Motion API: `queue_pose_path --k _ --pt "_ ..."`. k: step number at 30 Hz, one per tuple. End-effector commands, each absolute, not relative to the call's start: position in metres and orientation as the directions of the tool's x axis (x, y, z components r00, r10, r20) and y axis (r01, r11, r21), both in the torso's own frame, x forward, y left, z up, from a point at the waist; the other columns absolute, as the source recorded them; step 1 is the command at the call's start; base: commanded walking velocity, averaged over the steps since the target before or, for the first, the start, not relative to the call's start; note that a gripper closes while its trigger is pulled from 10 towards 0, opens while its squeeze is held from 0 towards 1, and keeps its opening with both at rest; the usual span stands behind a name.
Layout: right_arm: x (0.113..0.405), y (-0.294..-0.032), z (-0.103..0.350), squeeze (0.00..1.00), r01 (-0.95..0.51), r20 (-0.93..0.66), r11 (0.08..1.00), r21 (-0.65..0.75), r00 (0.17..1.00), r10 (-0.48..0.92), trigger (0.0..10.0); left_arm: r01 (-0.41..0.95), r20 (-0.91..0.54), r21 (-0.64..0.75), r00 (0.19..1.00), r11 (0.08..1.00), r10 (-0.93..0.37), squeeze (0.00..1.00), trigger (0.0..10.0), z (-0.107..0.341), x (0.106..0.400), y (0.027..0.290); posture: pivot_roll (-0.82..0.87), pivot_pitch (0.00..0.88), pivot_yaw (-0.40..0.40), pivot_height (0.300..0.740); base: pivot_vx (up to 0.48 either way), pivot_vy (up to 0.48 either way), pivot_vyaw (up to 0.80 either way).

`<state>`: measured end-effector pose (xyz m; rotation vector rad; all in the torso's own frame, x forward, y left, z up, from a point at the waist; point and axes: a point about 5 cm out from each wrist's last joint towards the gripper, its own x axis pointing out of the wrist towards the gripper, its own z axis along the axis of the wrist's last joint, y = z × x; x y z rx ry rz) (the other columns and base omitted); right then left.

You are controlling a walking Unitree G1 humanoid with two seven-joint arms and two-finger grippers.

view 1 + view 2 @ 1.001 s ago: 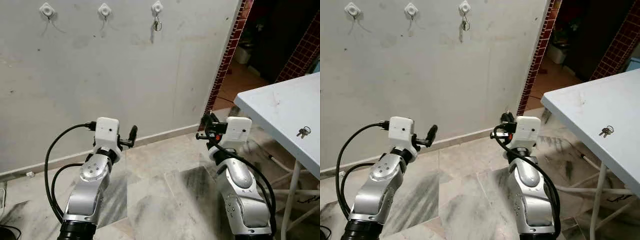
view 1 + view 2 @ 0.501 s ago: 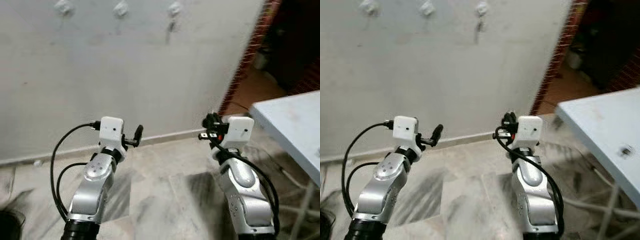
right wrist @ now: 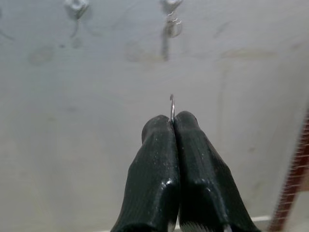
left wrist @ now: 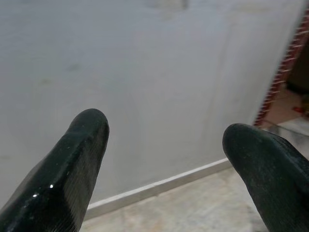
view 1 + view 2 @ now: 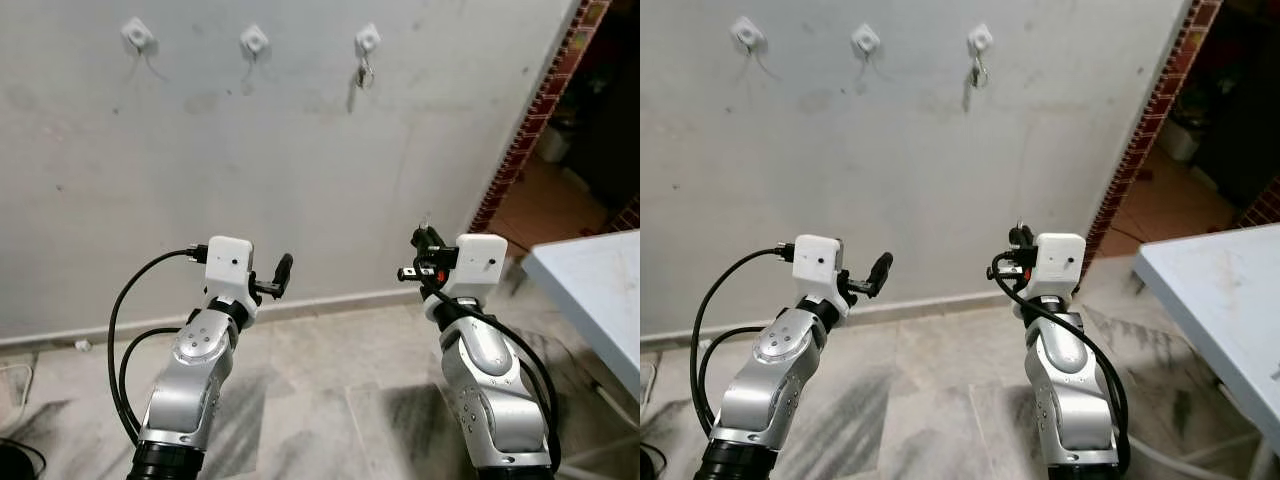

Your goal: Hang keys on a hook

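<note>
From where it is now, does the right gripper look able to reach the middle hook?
Probably not yet: the right gripper, shut on a key ring, sits well below the middle hook, though nothing stands between.

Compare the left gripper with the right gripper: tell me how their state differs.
Fingers: the left gripper is open, with a wide gap; the right gripper is shut, fingertips pressed together.
Load: the left gripper holds nothing; the right gripper pinches a thin metal key ring that pokes out above its tips.
Shared: both are raised toward the grey wall with the white hooks.
</note>
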<state>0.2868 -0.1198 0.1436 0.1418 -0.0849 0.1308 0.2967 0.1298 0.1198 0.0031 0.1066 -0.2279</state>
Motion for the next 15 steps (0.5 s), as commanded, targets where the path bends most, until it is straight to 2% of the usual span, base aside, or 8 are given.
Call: queue_pose_path --k 1,15 --pt "0.2878 -0.1184 0.1469 0.00 -0.146 0.107 0.981 0.128 0.985 0.133 10.0 0.221 -0.108 -0.008 0.969 0.975 -0.221 0.00 10.0 0.1206 0.2978 0.1306 0.13 0.000 -0.046 0.740 0.375 0.000 0.00" --pt "0.2895 -0.1182 0.1458 0.00 -0.155 0.107 0.981 0.116 0.984 0.143 10.0 0.227 -0.104 -0.018 0.968 0.974 -0.228 0.00 10.0 0.1211 0.2992 0.1275 0.13 0.000 -0.047 0.740 0.379 0.000 0.00"
